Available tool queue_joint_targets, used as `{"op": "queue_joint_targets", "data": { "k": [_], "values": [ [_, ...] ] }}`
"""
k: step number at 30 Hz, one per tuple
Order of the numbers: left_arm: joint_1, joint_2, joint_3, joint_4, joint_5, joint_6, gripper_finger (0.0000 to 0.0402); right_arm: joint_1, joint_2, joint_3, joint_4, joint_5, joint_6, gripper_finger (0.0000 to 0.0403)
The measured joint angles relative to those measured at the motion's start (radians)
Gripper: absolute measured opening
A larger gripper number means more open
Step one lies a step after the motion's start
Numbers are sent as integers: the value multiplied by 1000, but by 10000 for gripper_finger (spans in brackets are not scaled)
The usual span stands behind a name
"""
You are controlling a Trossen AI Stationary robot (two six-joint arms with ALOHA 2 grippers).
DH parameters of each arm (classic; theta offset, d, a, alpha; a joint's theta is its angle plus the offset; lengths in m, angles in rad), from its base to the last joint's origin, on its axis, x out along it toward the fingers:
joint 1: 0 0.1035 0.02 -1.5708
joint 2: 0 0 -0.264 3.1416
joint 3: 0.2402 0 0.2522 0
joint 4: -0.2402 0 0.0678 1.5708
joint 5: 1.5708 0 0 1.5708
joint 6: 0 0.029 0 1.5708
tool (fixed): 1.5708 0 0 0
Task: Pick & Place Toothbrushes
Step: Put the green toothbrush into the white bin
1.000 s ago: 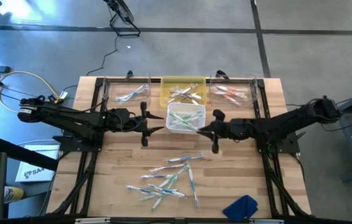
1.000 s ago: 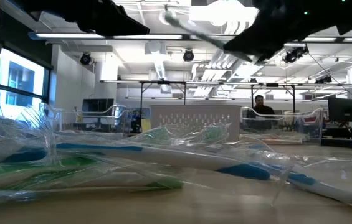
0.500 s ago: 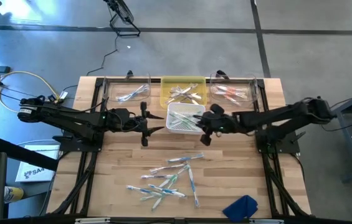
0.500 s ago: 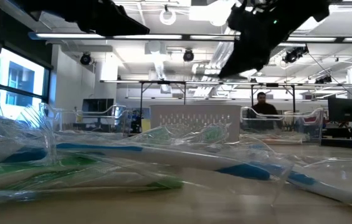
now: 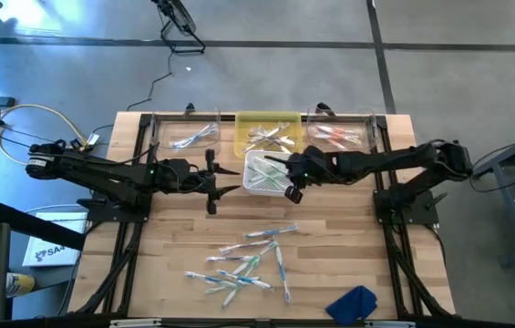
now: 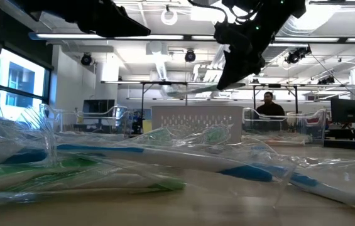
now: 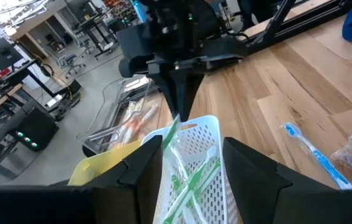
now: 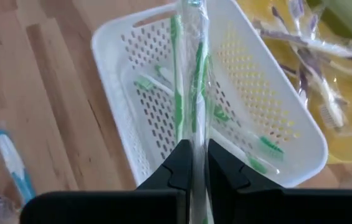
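Note:
A white perforated basket (image 5: 255, 162) (image 8: 116, 43) stands in the middle of the table, with green toothbrushes in it. My right gripper (image 5: 286, 179) (image 8: 192, 163) hangs above the basket's right side, slanting down, shut on a green toothbrush in a clear wrapper (image 8: 188, 68) (image 7: 171, 132). The brush reaches out over the basket. My left gripper (image 5: 212, 182) (image 7: 194, 171) waits open to the left of the basket, with nothing between its fingers. Several more wrapped toothbrushes (image 5: 248, 260) lie loose on the wood near the front edge. My right gripper pinches the wrapped green toothbrush between its two fingers, on the stretch nearest the wrist (image 8: 192, 134). The fingers lie along the brush and slant down from the table's right side. The brush is lifted clear and sticks out past the fingertips over the basket.
Along the far edge stand a clear bin (image 5: 189, 135), a yellow bin (image 5: 243, 137) and another clear bin (image 5: 366, 137), each holding toothbrushes. A blue cloth (image 5: 353, 303) lies at the front right. In the room behind the table a person (image 6: 266, 107) sits.
My right gripper has lowered the toothbrush and carried it a little toward the table's far edge, above the white basket. It has tipped from nearly level to slanting down and has rolled somewhat. It has stayed shut on the brush.

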Motion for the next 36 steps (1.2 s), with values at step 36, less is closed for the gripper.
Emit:
{"op": "queue_joint_targets", "data": {
  "k": [36],
  "values": [
    [0,0,0,-53,4,-1,164,-28,66,-248,531,-62,-64,91]
  ]
}}
